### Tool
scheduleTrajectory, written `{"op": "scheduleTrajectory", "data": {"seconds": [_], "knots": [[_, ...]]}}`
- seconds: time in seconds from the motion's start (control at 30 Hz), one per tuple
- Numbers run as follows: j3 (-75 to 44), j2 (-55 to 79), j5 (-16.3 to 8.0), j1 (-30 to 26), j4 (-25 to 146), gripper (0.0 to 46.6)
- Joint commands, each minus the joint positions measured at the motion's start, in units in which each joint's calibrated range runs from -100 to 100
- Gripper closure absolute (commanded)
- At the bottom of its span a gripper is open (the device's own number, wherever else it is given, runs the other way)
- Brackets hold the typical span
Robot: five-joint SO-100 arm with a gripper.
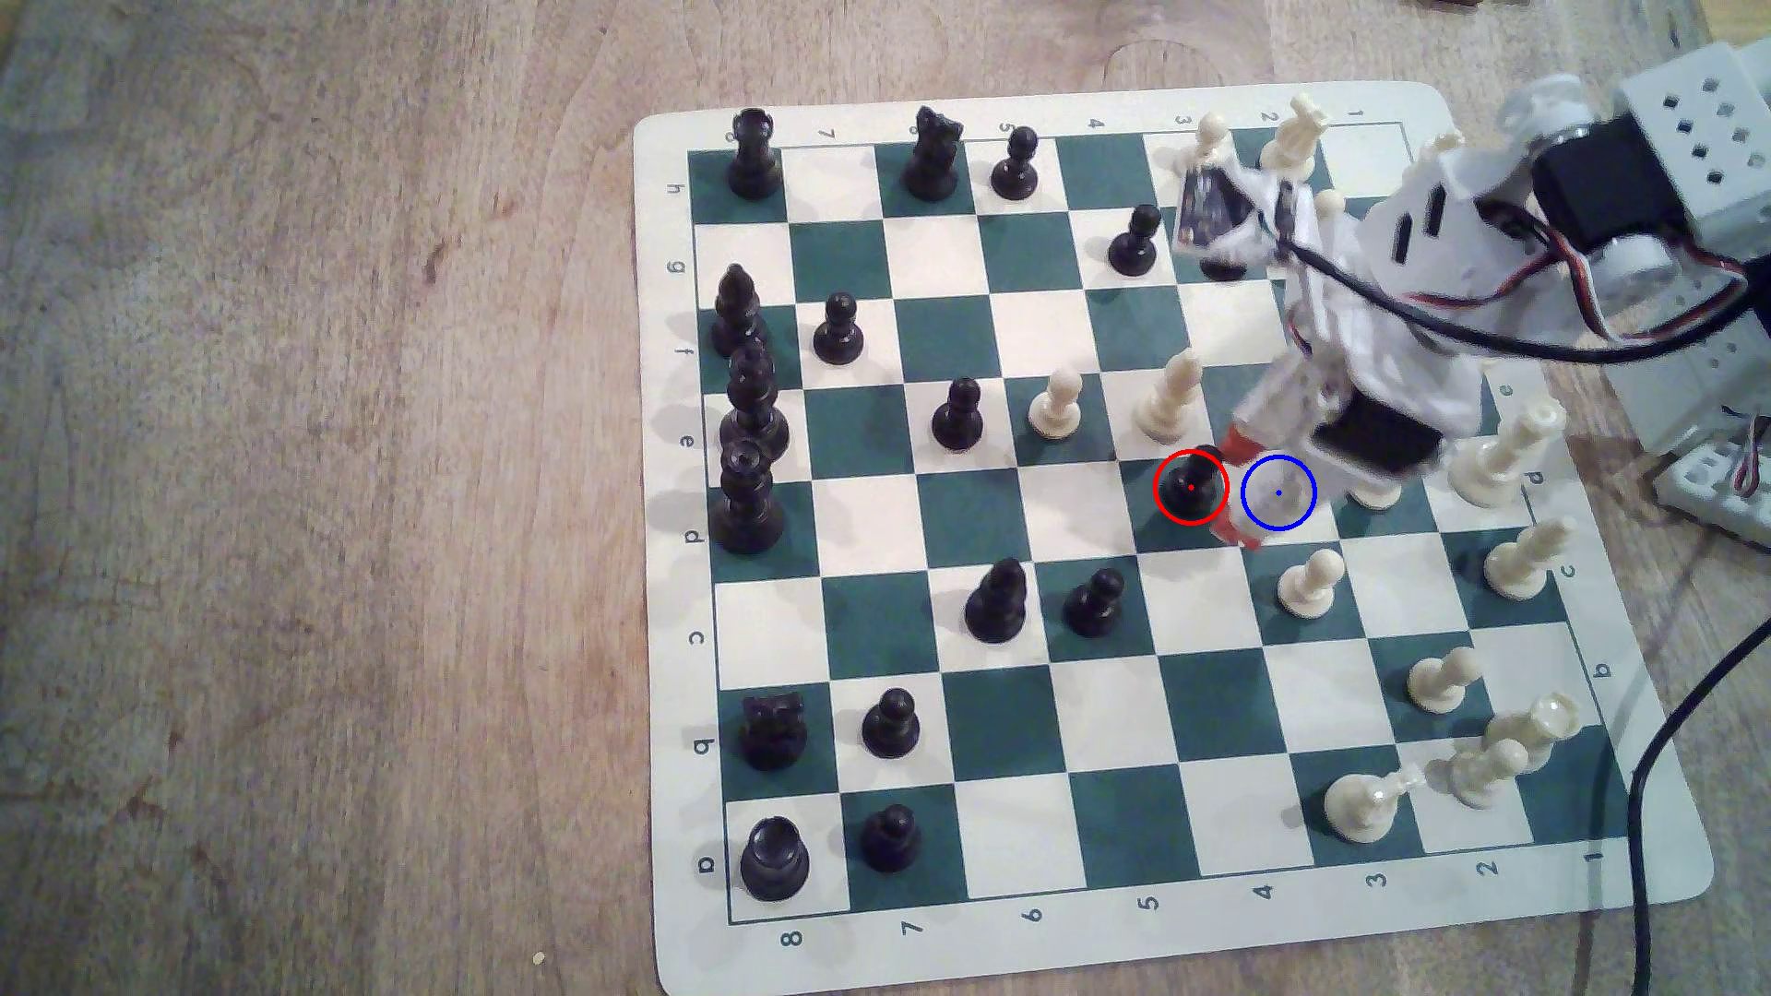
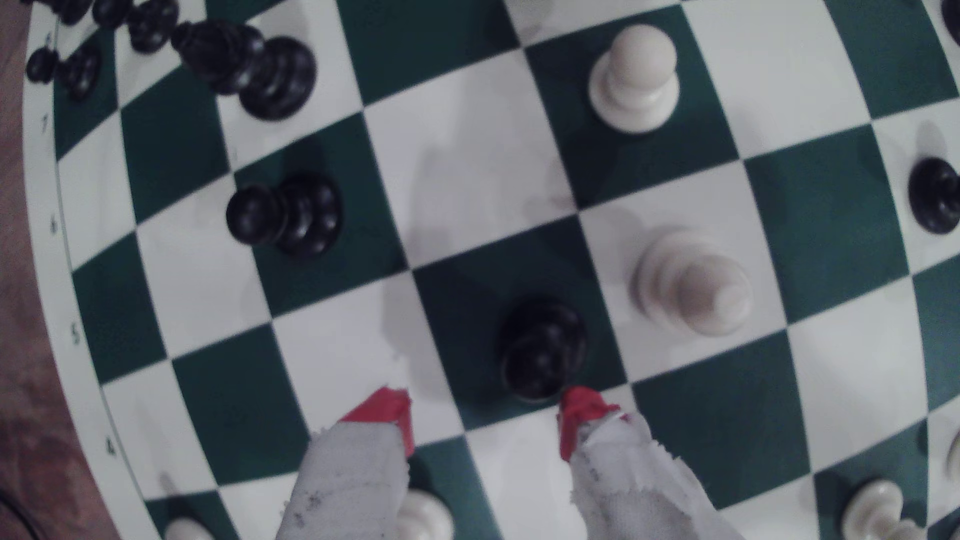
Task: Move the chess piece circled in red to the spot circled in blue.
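1. Your pincer (image 2: pixel 485 423) is released, its red-tipped fingers (image 2: pixel 387 413) spread apart and gripping nothing.
2. The black pawn (image 1: pixel 1191 484) stands upright on a dark green square inside the red ring, just ahead of the fingertips in the wrist view.
3. The blue-ringed square (image 1: pixel 1278 492) is the white one next to it, on the exterior view's right, partly under the arm.
4. You can read the chessboard (image 1: pixel 1006 934) border: numbers 8 to 1 along the near edge, letters a to h up the side.
5. A cream pawn (image 1: pixel 1057 404) stands near on the chessboard.
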Motion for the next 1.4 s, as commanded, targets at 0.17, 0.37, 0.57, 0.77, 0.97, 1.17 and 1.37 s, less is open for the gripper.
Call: {"op": "scheduleTrajectory", "data": {"seconds": [0.17,0.37,0.57,0.77,0.97,1.17,1.37], "knots": [[-0.24,0.68,1.12,1.58,-2.14,31.5],[-0.33,1.78,1.71,2.6,-3.37,31.6],[-0.14,1.62,1.76,2.99,-5.01,31.9],[0.13,1.45,1.76,3.07,-5.33,33.7],[0.13,1.62,1.81,2.68,-5.33,46.4],[0.22,1.36,1.76,2.6,-5.33,46.4],[0.85,-3.99,1.12,2.6,-5.33,46.4]]}}
